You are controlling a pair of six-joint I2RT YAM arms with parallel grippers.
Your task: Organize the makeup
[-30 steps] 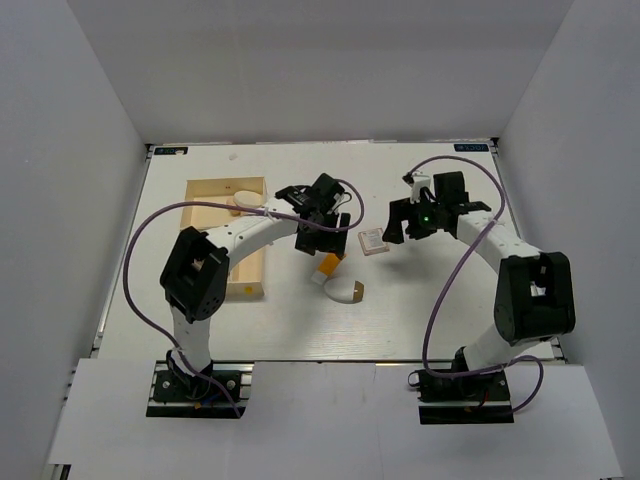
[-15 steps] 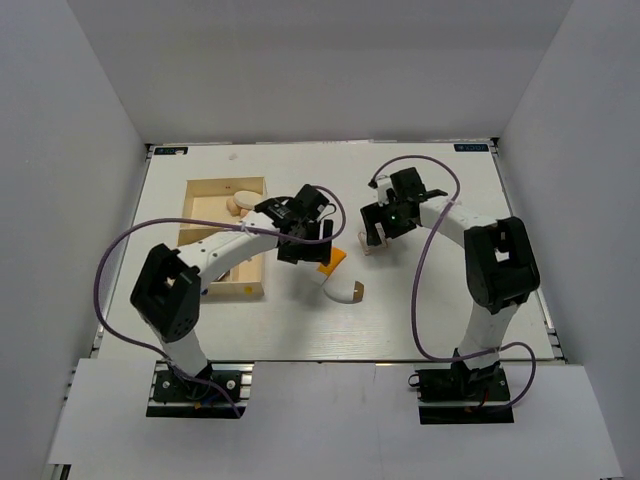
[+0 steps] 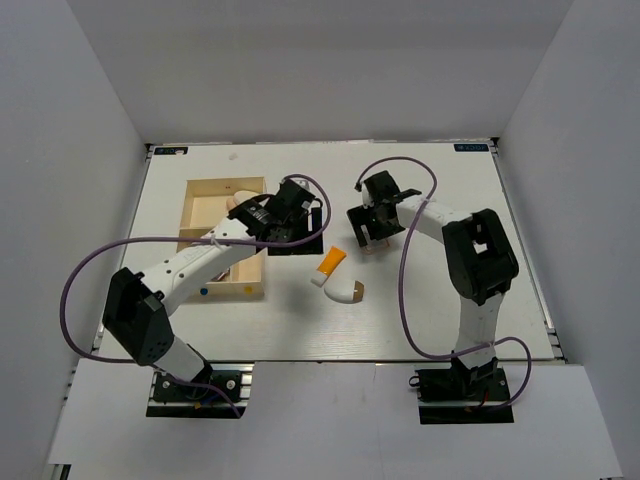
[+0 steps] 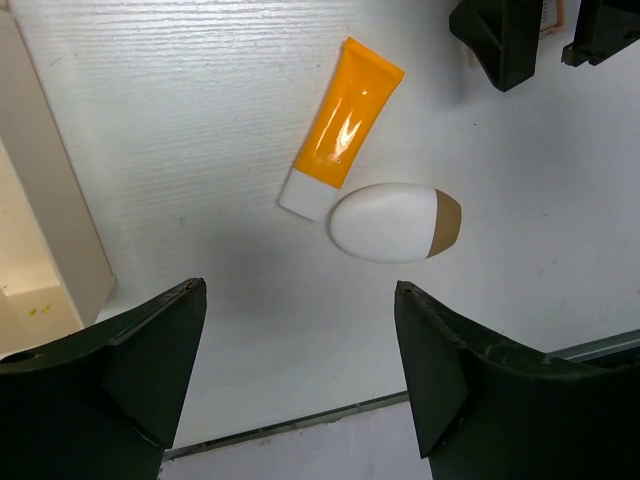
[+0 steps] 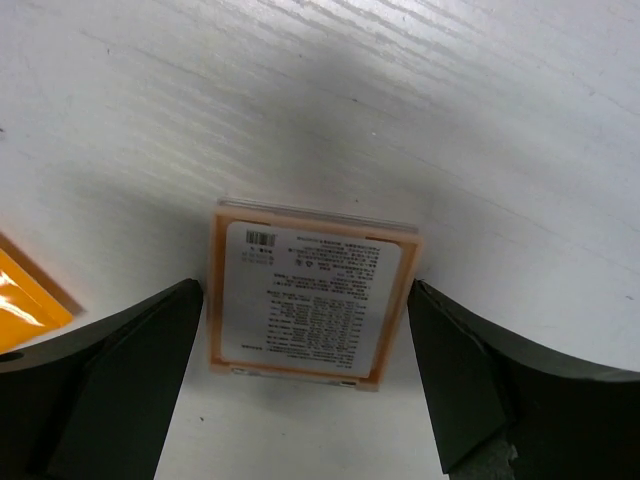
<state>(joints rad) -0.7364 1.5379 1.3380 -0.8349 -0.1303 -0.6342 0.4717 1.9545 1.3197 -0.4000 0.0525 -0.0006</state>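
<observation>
Top external view hides a good deal from us. The left arm [image 3: 200, 262] lies slantwise across the wooden tray [image 3: 205, 190], so only the far compartment and the near right part show bare wood. One peach piece [image 3: 233, 205] peeks out at the arm's edge near the tray's far right corner. We cannot tell what kind of cosmetic it is, nor what else sits under the arm. The right gripper [image 3: 368, 236] covers nearly all of what lies beneath it.

From the right wrist we see that this is the square compact [image 5: 310, 300], flat on the counter [image 5: 480, 120] with its printed label up, the print too small to read. The jaws are spread, one on each side of it; whether they touch its edges we cannot tell. A corner of the orange tube [image 5: 25, 295] is cut off at the left edge.

From the left wrist, the left gripper [image 4: 298, 300] has its jaws spread with nothing between them, above bare counter. Beyond it the tube lies tilted, its white cap just beside a white egg-shaped sponge [image 4: 385, 222] with a tan end. Both lie on the counter between the tray and the compact, outside the tray. The tray's wall is cut off at the left edge.
</observation>
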